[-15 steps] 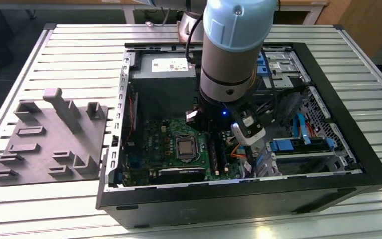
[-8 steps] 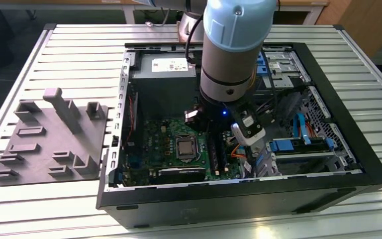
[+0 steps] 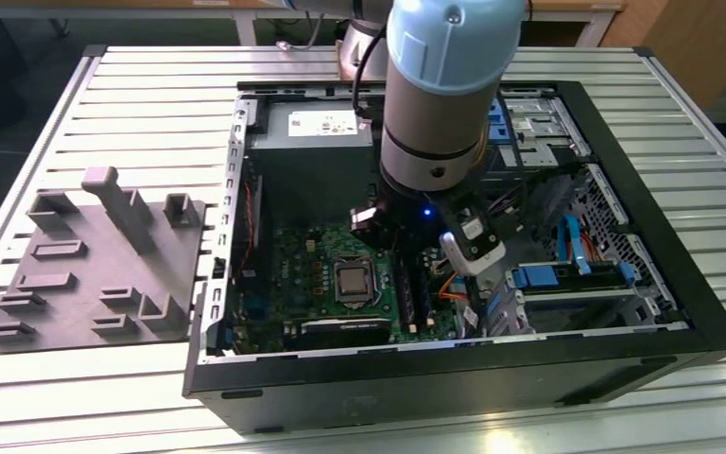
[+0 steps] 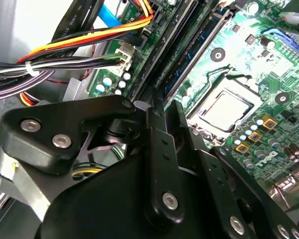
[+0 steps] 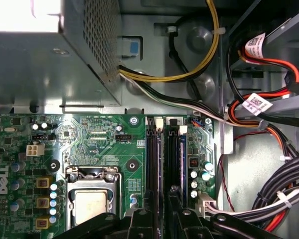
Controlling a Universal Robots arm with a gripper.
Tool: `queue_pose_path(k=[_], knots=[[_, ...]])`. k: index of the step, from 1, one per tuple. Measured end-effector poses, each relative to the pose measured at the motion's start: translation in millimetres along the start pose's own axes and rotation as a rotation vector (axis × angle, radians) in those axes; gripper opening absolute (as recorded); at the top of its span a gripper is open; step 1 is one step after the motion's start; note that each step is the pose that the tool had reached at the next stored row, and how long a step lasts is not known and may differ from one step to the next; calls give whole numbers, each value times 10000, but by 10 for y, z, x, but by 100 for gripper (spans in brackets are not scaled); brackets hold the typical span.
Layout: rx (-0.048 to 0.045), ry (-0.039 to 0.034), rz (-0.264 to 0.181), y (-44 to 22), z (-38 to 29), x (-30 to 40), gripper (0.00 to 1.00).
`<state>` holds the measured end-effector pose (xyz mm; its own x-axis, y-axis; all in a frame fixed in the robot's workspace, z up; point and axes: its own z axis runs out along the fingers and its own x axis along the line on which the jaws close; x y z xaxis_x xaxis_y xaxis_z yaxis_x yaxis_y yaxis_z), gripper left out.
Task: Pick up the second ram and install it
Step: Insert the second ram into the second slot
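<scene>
First wrist view has the gripper [image 5: 162, 219] parked right over the motherboard's [image 5: 99, 144] memory slots [image 5: 162, 154], fingers close together with nothing seemingly pinched between them, the long axis of the ram sticks running along the slot lanes straight out from the fingertips.

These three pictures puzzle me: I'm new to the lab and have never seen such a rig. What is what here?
The exterior view shows a grey-and-blue robot arm reaching down into an open black computer case that lies on a slatted metal table. Beside the case, on the exterior view's left, sits a grey plastic holder tray. The two wrist views come from cameras riding on the arm: they look past its black tool at the green motherboard, its silver processor socket and the long dark memory slots. I cannot tell whether the tool holds anything.
</scene>
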<state>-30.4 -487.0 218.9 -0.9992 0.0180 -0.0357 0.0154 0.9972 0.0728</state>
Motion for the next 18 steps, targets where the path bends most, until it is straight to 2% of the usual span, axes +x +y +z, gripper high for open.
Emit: queue_pose_path(k=[12, 18], knots=[[1, 1, 0, 13, -178, -6, 25], [6, 0, 0, 13, -179, -6, 25]])
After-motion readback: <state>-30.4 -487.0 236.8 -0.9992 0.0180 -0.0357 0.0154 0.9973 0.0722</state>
